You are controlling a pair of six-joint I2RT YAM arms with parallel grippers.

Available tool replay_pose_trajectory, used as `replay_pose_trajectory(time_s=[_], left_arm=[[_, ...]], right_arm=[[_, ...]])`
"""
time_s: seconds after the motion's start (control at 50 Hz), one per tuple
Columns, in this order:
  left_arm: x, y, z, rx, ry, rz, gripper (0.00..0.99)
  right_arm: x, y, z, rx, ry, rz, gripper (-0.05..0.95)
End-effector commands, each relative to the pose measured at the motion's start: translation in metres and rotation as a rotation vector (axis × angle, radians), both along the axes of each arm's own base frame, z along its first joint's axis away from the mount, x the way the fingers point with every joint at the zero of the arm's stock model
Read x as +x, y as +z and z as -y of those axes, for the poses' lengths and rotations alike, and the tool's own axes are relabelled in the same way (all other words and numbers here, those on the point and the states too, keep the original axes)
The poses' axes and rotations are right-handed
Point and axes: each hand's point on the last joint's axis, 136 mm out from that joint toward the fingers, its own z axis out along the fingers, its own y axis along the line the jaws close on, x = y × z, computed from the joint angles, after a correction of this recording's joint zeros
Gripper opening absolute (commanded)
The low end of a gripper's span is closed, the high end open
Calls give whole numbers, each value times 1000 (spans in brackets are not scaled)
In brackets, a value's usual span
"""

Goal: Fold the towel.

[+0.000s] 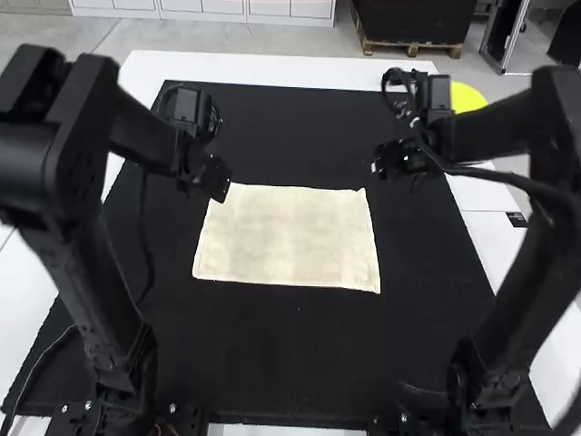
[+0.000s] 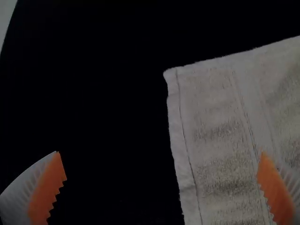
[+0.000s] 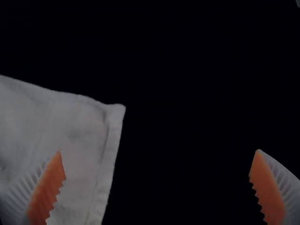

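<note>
A cream towel (image 1: 286,236) lies flat as a wide rectangle on the black mat. My left gripper (image 1: 216,180) is over its far left corner, and my right gripper (image 1: 390,163) is just beyond and to the right of its far right corner. In the left wrist view, the fingers of my left gripper (image 2: 160,152) stand wide apart, with a hemmed edge of the towel (image 2: 220,140) between them. My right gripper (image 3: 157,151) is also open, above the black mat, holding nothing. Whether the towel has several layers, I cannot tell.
The black mat (image 1: 281,363) surrounds the towel on the white table (image 1: 272,68). A round yellow object (image 1: 466,97) is at the far right, behind the right arm. A cable hangs beside the left arm.
</note>
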Motion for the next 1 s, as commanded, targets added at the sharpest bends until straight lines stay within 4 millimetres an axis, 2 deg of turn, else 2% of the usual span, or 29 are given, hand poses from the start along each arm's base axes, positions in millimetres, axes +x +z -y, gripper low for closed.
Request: replay_pose_trajectory(time_s=[0.0,0.12,0.32,0.52,0.58,0.74,0.98], left_arm=[[16,-8,1,-56,73,-9,959],[29,-22,0,-79,108,-41,957],[50,-38,-9,-139,196,-75,956],[64,-52,-18,-150,234,-106,957],[64,-60,-23,-151,252,-133,959],[61,-84,-22,-134,259,-221,959],[55,-104,-16,-126,261,-300,956]], right_arm=[[3,-24,-21,-18,-5,-66,910],[6,-48,-34,-40,18,-114,910],[25,-62,-37,-1,-29,-143,910],[30,-85,-40,18,-53,-199,910],[36,-89,-41,19,-60,-203,910],[34,-114,-39,-3,-76,-298,910],[36,-128,-35,-14,-112,-324,908]])
